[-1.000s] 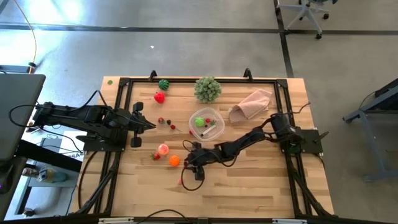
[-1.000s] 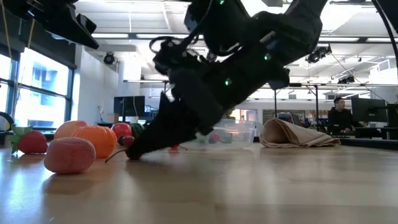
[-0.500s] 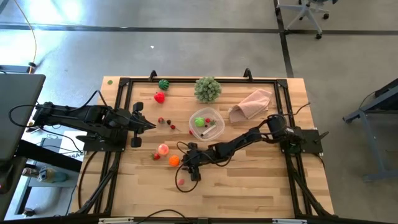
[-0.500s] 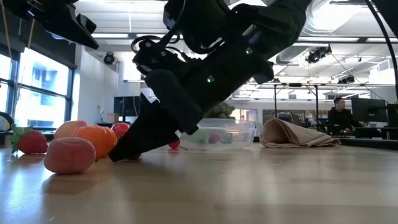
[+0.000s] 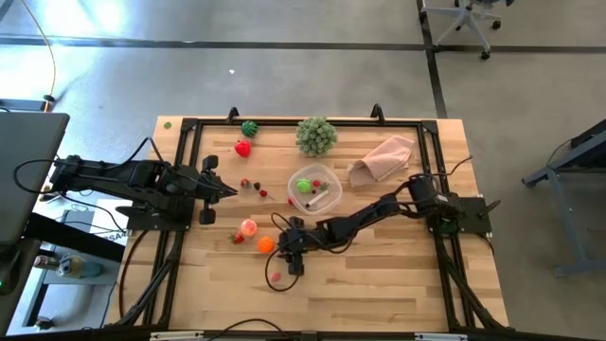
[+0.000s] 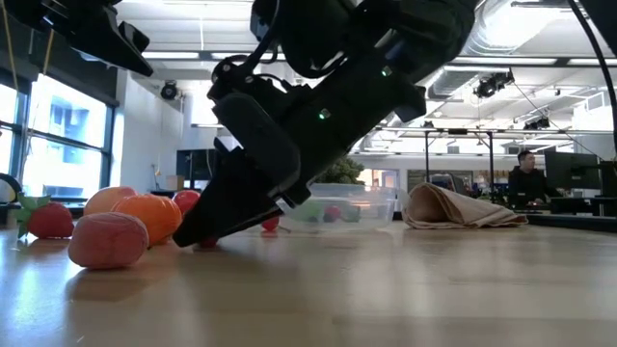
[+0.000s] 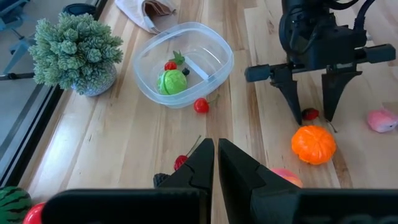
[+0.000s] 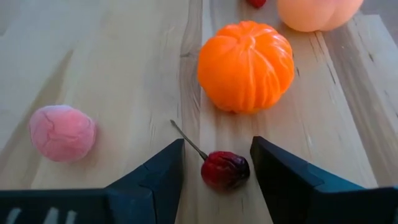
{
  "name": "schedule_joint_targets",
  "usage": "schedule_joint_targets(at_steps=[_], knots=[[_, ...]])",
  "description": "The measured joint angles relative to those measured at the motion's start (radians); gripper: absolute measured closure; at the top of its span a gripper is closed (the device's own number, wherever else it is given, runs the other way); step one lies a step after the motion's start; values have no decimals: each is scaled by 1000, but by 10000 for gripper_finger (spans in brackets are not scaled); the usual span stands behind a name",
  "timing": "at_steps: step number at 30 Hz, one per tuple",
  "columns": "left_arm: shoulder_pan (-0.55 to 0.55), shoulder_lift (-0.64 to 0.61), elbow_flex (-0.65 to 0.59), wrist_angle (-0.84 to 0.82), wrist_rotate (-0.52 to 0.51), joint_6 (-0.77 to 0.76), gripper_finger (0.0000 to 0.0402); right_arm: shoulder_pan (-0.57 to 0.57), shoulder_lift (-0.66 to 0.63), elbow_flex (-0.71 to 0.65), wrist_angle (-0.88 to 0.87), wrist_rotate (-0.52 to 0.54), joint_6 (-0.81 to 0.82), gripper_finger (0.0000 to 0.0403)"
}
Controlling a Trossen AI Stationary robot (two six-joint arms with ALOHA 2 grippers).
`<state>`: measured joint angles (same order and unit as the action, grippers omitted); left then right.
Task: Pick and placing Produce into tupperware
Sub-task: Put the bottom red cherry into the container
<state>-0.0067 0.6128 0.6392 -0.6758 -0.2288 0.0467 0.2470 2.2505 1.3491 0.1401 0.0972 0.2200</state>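
My right gripper (image 5: 279, 246) is low over the table, open, just right of an orange mandarin (image 8: 245, 65). Its fingers stand on either side of a small dark red cherry (image 8: 224, 169), which lies on the wood with its thin stem; I see no touch. A pink piece (image 8: 62, 132) and a peach (image 5: 248, 227) lie close by. The clear round tupperware (image 5: 314, 187) holds a bright green ball (image 7: 170, 81) and small red pieces. My left gripper (image 7: 216, 155) waits, shut, at the table's left side.
A pale green leafy ball (image 5: 316, 135) and a pink cloth (image 5: 383, 158) sit by the far edge. A watermelon piece (image 5: 249, 128), a red fruit (image 5: 243, 148) and small cherries (image 5: 251, 185) lie far left. A black frame rail (image 5: 185, 170) rims the table.
My right gripper has moved a short way toward the table's left and far edge, toward the mandarin, staying low and open. The pink piece near the table's near edge, covered by the gripper before, now shows.
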Motion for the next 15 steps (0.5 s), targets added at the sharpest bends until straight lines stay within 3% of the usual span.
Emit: schedule_joint_targets(at_steps=[15], knots=[[0, 0, 0, 0, 0, 0, 387, 24, 0, -1, -36, 58, -32, 220]])
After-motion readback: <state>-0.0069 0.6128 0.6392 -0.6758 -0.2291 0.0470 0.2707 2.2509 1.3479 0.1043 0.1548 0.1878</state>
